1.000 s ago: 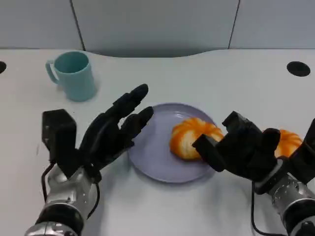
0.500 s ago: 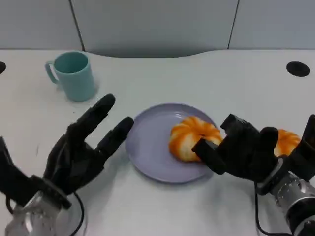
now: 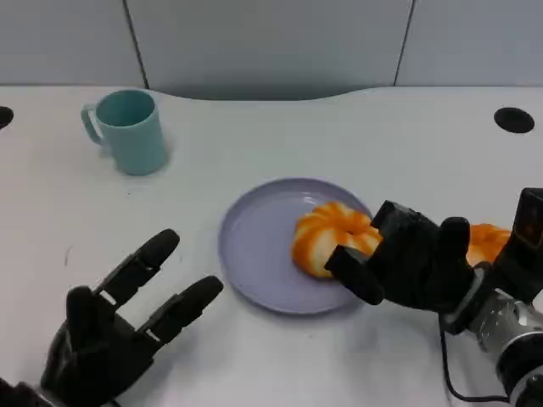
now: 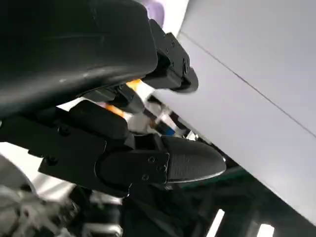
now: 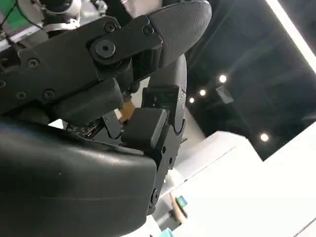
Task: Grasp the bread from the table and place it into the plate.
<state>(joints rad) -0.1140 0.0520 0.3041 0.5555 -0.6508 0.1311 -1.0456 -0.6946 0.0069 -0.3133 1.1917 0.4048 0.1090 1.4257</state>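
Note:
An orange-and-white ring-shaped bread (image 3: 327, 237) lies on the right half of the lavender plate (image 3: 254, 254) at the table's middle. My right hand (image 3: 407, 267) sits just right of the plate, palm up, and holds nothing. Its loosely curled fingers overlap the bread's right edge; whether they touch it I cannot tell. My left hand (image 3: 119, 326) is at the lower left, one fingertip close to the plate's left rim, with its fingers spread and empty. The left wrist view shows the left hand (image 4: 148, 148) close up, and the right wrist view shows the right hand (image 5: 123, 98) the same way.
A second orange bread (image 3: 492, 242) lies on the table behind my right hand. A teal mug (image 3: 129, 131) stands at the back left. A black round hole (image 3: 513, 119) sits at the far right, and a grey wall runs along the table's back edge.
My left hand has pulled back toward the lower left corner. The right hand has shifted only slightly; the bread stays on the plate.

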